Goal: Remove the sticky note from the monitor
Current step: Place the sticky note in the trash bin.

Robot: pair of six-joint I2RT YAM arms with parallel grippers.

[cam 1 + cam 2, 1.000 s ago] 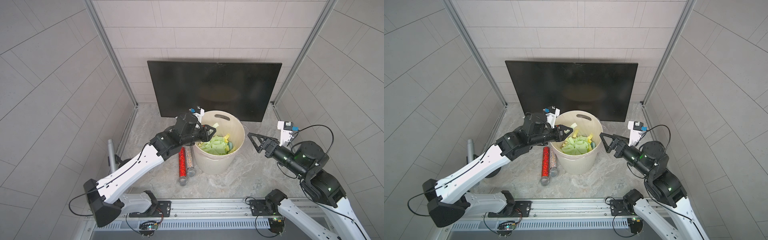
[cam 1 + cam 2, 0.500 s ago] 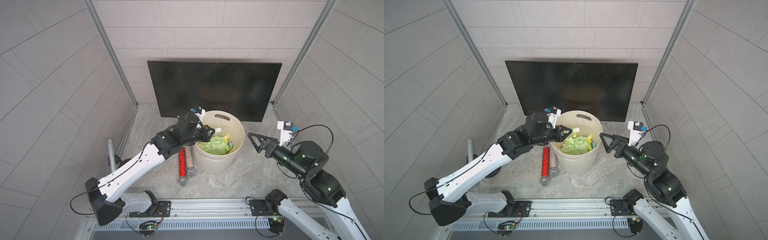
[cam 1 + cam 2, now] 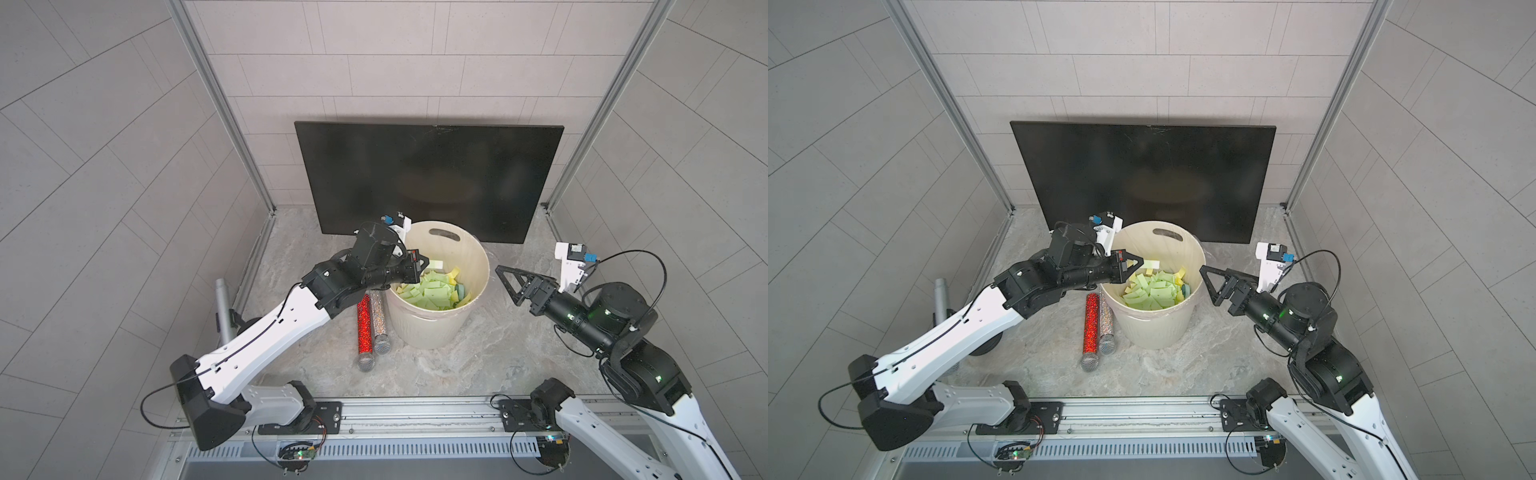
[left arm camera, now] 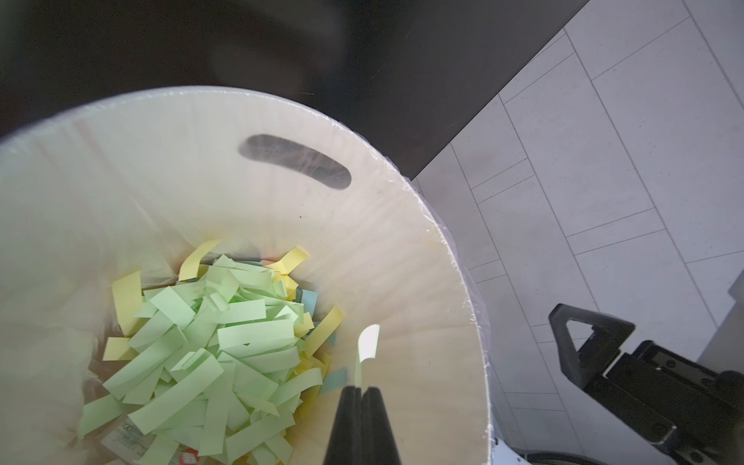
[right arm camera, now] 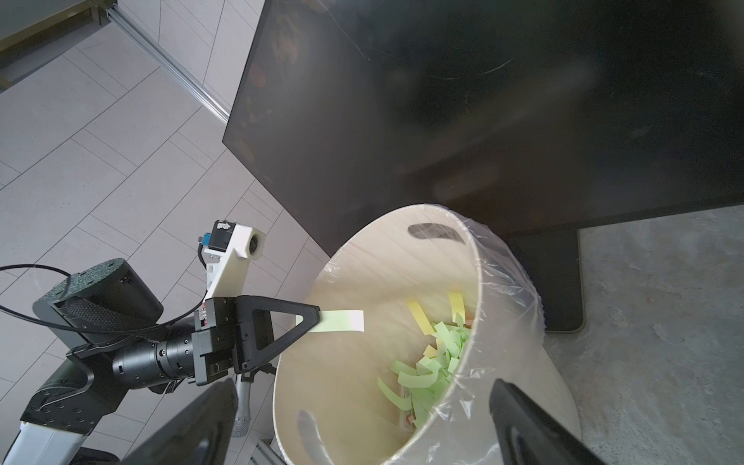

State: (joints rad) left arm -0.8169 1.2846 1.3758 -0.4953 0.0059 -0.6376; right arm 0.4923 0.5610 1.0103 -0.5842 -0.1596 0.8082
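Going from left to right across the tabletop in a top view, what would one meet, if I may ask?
In order: grey cylinder → red glitter microphone → silver glitter microphone → cream bucket → right gripper.

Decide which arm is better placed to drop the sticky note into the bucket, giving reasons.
Left. The left gripper pinches the sticky note above the bucket; the right gripper stands open outside it.

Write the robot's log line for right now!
left gripper: shut on sticky note, over bucket | right gripper: open, empty | monitor: no note visible
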